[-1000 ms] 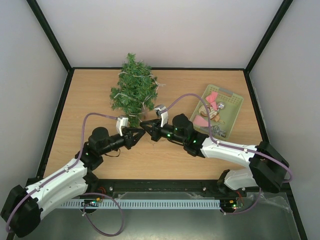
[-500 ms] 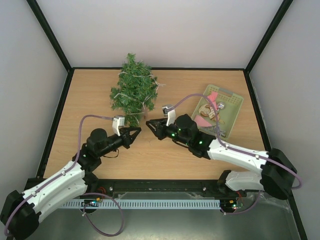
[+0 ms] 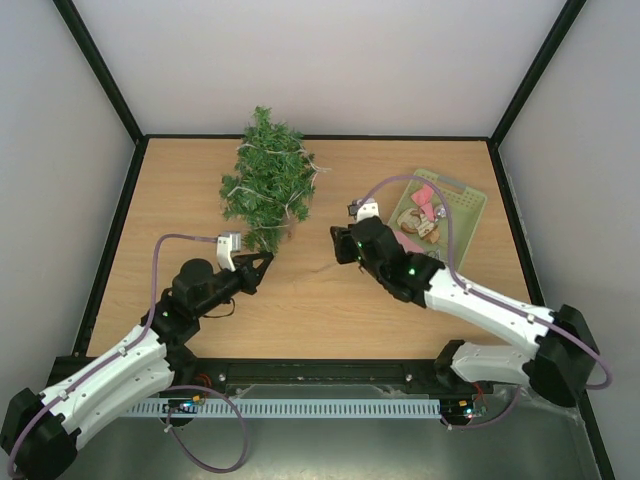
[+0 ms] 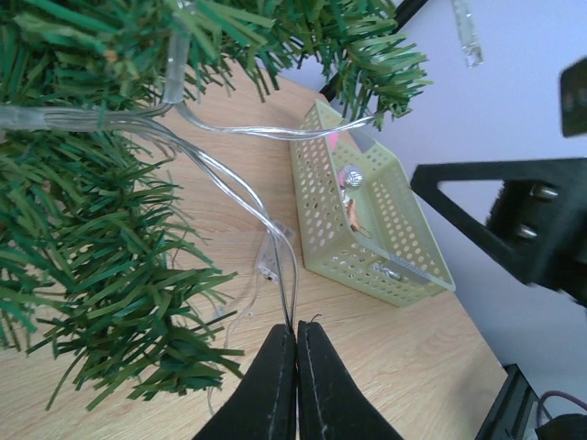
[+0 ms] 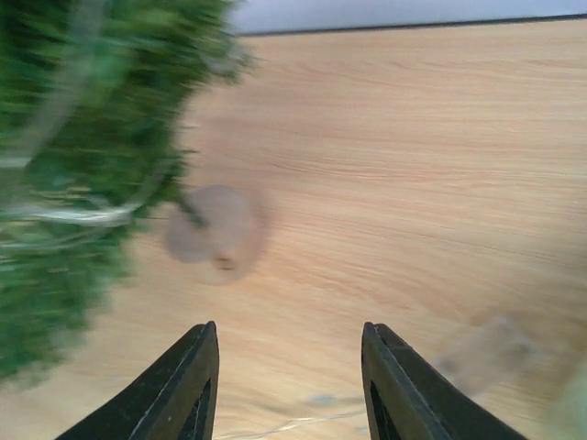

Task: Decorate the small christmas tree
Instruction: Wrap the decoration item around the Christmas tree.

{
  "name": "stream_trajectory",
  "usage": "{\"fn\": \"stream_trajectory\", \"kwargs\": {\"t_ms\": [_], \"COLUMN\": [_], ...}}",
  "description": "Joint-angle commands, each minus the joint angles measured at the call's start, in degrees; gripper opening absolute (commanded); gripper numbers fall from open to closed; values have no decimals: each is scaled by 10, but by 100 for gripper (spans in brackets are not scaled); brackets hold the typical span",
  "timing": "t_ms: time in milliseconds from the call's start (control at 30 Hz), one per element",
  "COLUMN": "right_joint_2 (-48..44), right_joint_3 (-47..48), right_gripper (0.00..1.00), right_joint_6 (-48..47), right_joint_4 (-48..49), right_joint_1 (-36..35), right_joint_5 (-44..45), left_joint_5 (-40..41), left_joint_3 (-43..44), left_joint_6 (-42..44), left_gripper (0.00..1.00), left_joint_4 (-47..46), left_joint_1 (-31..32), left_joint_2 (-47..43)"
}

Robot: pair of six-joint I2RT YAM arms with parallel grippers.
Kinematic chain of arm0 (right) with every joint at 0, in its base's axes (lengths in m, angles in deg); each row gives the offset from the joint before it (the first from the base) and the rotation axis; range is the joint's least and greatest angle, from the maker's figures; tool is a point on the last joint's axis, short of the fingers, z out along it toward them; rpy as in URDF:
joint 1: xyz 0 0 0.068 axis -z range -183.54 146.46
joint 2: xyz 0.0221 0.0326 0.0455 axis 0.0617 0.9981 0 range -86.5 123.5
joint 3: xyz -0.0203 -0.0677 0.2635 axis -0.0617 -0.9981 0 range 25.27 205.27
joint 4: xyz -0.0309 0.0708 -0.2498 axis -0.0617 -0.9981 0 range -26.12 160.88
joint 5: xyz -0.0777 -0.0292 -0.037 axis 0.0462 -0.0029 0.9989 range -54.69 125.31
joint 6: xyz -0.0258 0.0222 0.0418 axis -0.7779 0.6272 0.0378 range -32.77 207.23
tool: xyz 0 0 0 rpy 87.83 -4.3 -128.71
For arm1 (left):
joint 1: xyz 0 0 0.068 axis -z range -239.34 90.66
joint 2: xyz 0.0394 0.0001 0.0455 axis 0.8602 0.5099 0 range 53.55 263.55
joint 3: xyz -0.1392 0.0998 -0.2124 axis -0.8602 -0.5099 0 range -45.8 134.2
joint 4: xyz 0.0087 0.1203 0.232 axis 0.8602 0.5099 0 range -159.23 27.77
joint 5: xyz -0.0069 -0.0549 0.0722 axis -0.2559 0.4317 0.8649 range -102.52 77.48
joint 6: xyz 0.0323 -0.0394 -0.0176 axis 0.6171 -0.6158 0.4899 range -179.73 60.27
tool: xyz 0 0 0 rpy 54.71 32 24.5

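The small christmas tree [image 3: 268, 180] stands at the back left of the table, with a clear light string [image 3: 238, 188] draped over its branches. In the left wrist view the tree [image 4: 92, 275] fills the left side and the light string [image 4: 229, 179] runs down from it into my left gripper [image 4: 295, 332], which is shut on the string's thin wires. From above, the left gripper [image 3: 262, 262] sits just below the tree's foot. My right gripper [image 3: 340, 245] is open and holds nothing, right of the tree. Its view shows the blurred tree [image 5: 73, 137] and its pale round base [image 5: 215, 234] ahead of the gripper [image 5: 289, 344].
A pale green perforated basket [image 3: 467, 205] with pink, silver and brown ornaments stands at the right. It also appears in the left wrist view as the basket [image 4: 321, 197]. Part of the black right arm [image 4: 514, 220] reaches in beside it. Black frame rails edge the table.
The two grippers were tip to tip below the tree. The left one has shut on the light string wire. The right one has opened and drawn back to the right.
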Motion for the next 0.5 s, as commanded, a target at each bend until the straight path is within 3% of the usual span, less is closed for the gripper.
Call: {"fn": "stream_trajectory", "kwargs": {"t_ms": [0, 133, 467], "right_joint_2": [66, 131, 306], "right_joint_3": [52, 91, 142], "right_gripper": [43, 42, 23], "right_joint_6": [-110, -149, -177], "right_joint_4": [-108, -115, -66], "right_joint_1": [57, 110, 183], "right_joint_5": [48, 28, -58], "left_joint_5": [19, 19, 22], "left_joint_3": [7, 5, 5], "left_joint_6": [-7, -8, -15], "left_gripper": [2, 2, 2], "left_joint_4": [7, -1, -13], "left_joint_1": [1, 1, 1], "left_joint_2": [-3, 2, 6]}}
